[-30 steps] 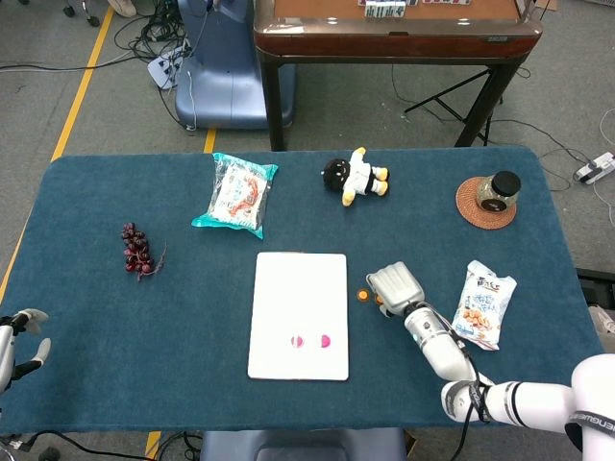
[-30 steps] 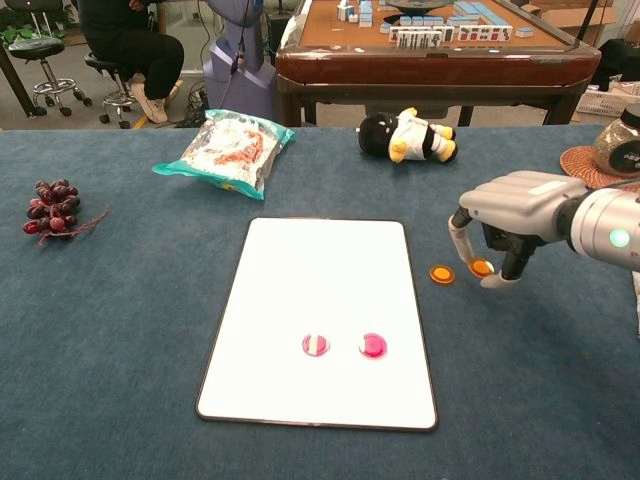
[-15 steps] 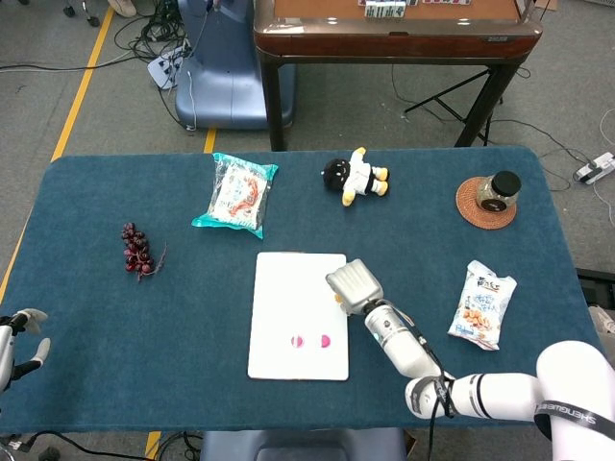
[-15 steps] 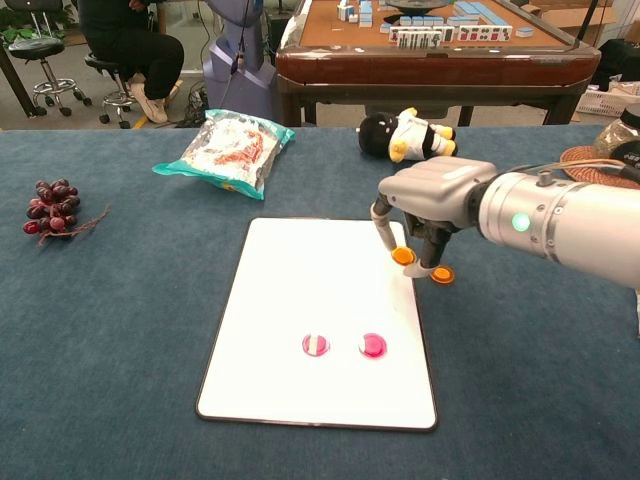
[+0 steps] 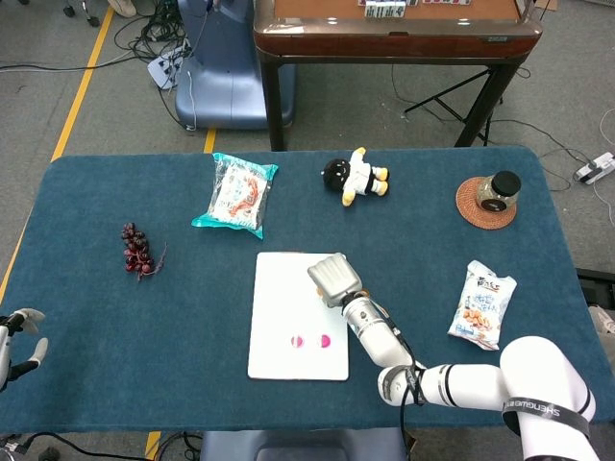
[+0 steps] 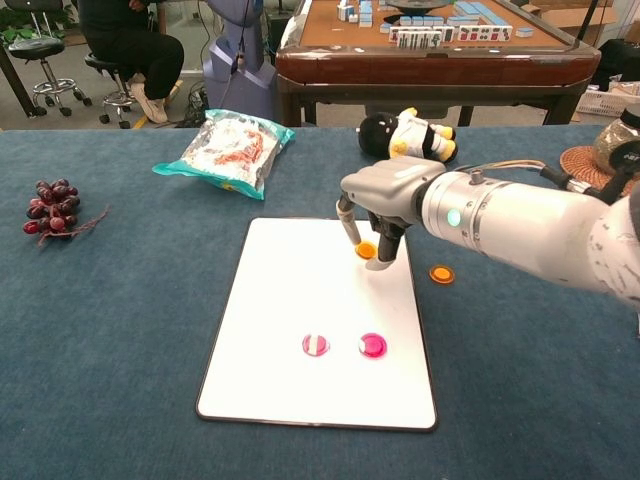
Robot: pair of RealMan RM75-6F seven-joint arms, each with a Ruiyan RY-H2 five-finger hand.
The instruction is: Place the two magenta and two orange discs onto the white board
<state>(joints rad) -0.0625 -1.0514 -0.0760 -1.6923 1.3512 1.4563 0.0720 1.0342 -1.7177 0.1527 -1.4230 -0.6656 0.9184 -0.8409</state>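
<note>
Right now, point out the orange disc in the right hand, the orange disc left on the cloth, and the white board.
held orange disc (image 6: 366,250), chest view, its visible face.
loose orange disc (image 6: 441,274), chest view, its centre.
white board (image 6: 290,300), chest view, bare middle surface.

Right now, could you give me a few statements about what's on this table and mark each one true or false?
1. Two magenta discs lie on the white board. True.
2. The right hand is empty. False: it pinches an orange disc over the board.
3. Both orange discs are on the board. False: the other orange disc lies on the cloth beside it.
4. The grapes sit left of the board. True.
5. The left hand holds grapes. False: it holds nothing.
</note>
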